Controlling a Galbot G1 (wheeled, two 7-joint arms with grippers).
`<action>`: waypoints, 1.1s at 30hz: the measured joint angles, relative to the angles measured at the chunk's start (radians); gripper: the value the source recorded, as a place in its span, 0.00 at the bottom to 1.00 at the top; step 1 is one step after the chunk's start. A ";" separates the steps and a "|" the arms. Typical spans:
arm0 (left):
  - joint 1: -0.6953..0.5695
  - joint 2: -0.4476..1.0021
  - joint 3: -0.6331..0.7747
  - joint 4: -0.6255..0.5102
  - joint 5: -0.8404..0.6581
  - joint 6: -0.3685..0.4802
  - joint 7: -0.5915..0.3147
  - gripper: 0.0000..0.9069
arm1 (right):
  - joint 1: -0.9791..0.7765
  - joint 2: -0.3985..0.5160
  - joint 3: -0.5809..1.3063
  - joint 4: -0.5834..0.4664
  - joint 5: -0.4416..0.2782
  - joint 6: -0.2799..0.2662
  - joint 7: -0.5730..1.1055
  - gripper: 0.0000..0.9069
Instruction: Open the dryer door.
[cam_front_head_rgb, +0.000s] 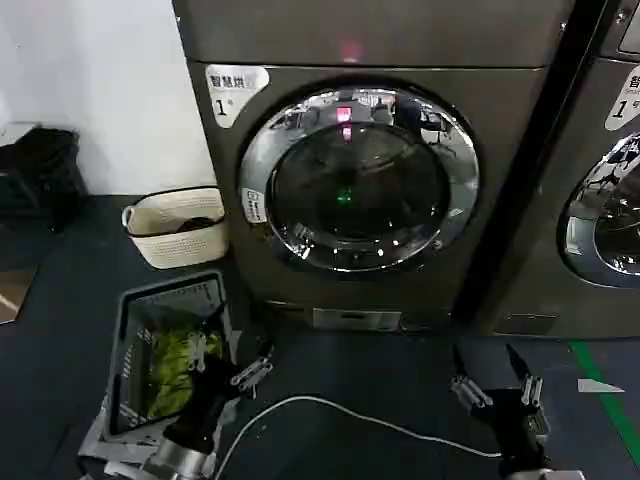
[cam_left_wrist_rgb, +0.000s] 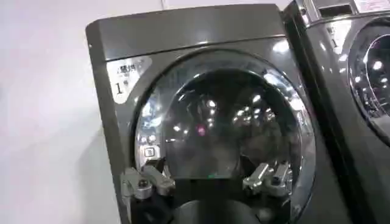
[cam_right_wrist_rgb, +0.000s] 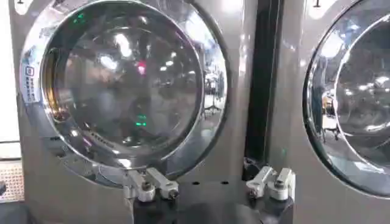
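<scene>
White wall (cam_front_head_rgb: 90, 90), dark floor (cam_front_head_rgb: 60, 300) (matte)

Dryer door (cam_front_head_rgb: 358, 178) far centre; second machine (cam_front_head_rgb: 600, 180) right; basket (cam_front_head_rgb: 175, 225) left; crate (cam_front_head_rgb: 165, 350) nearer left; cable (cam_front_head_rgb: 340, 410) on floor.

Before me the dryer door (cam_front_head_rgb: 358, 180) shows a chrome ring around dark glass; my claws are black and silver.

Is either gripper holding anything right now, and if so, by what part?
Nothing is held. The left gripper and right gripper are both open and empty, low in front of the closed dryer door.
</scene>
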 joint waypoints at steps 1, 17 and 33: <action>0.001 0.001 0.000 0.000 0.000 0.000 0.001 1.00 | 0.016 -0.013 -0.002 -0.006 0.005 0.003 -0.004 1.00; 0.030 0.002 -0.012 -0.028 -0.018 -0.020 0.024 1.00 | 0.383 -0.311 -0.148 -0.194 0.181 0.026 -0.092 1.00; 0.066 -0.009 -0.061 -0.040 -0.008 -0.061 0.039 1.00 | 0.820 -0.404 -0.444 -0.420 0.280 0.053 -0.136 1.00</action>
